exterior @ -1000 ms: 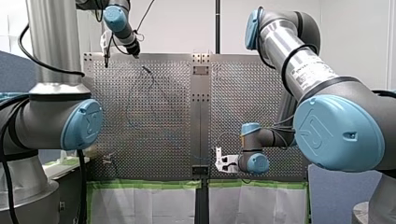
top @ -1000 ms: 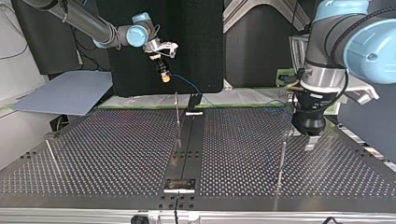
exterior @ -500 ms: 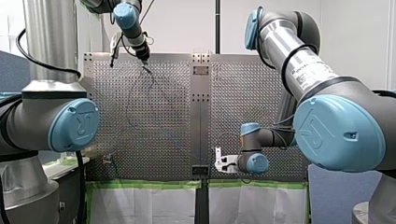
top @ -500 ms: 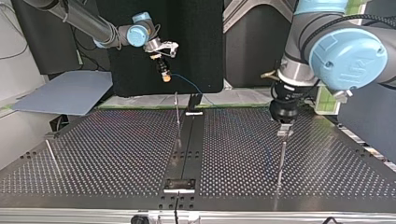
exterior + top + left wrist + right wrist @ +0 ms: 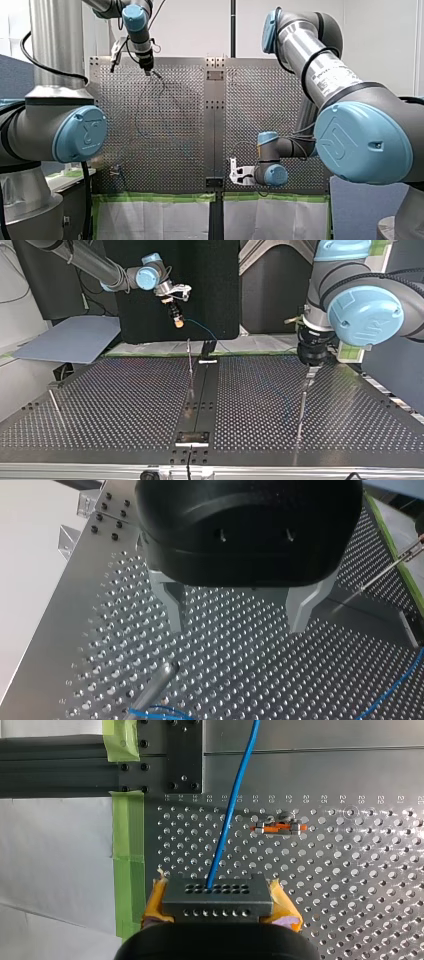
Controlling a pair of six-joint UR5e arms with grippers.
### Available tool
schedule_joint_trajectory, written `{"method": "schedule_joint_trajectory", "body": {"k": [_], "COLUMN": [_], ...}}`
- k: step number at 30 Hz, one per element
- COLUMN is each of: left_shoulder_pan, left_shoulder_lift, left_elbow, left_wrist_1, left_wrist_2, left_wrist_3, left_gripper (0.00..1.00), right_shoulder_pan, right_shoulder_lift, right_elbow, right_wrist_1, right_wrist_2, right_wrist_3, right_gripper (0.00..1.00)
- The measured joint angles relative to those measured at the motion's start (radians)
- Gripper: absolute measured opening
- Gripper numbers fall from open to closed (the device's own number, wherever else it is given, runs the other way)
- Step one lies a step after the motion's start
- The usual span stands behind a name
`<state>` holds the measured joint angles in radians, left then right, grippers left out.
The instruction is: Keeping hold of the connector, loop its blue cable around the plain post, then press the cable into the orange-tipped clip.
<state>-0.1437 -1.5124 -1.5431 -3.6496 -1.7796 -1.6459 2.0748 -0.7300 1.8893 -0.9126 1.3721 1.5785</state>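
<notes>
My right gripper (image 5: 218, 896) is shut on the grey connector (image 5: 218, 889), which sits between its yellow pads (image 5: 283, 906). The blue cable (image 5: 233, 805) runs from the connector out over the perforated plate, passing beside the orange-tipped clip (image 5: 279, 828). In the top view this gripper (image 5: 176, 320) hangs above the plate's far edge, cable (image 5: 202, 331) trailing down. My left gripper (image 5: 237, 617) is open with nothing between its metal fingers (image 5: 172, 605). It hovers just above the plain post (image 5: 156, 684), where a bit of cable (image 5: 150, 712) lies. The top view shows it (image 5: 311, 374) over that post (image 5: 301, 410).
A thin upright pin (image 5: 189, 359) and a black bracket (image 5: 208, 349) stand near the plate's middle seam. Another post (image 5: 54, 403) leans at the top view's left. Green tape (image 5: 126, 865) lines the plate's edge under my right gripper.
My left arm has swung toward the top view's left, then drawn back slightly toward the plate's far edge, staying open over the post. My right arm and the connector have not moved.
</notes>
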Motion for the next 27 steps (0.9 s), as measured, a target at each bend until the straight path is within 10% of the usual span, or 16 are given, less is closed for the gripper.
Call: {"method": "schedule_joint_trajectory", "body": {"k": [27], "left_shoulder_pan": [-0.008], "left_shoulder_lift": [0.001], "left_elbow": [-0.001], "left_wrist_1": [-0.004], "left_wrist_2": [-0.126], "left_wrist_3": [-0.005], "left_gripper": [0.98], "right_shoulder_pan": [0.008], "right_shoulder_lift": [0.0], "right_elbow": [0.0], "right_wrist_1": [0.004], "right_wrist_2": [-0.002], "right_wrist_3": [0.0], "right_gripper": [0.11]}}
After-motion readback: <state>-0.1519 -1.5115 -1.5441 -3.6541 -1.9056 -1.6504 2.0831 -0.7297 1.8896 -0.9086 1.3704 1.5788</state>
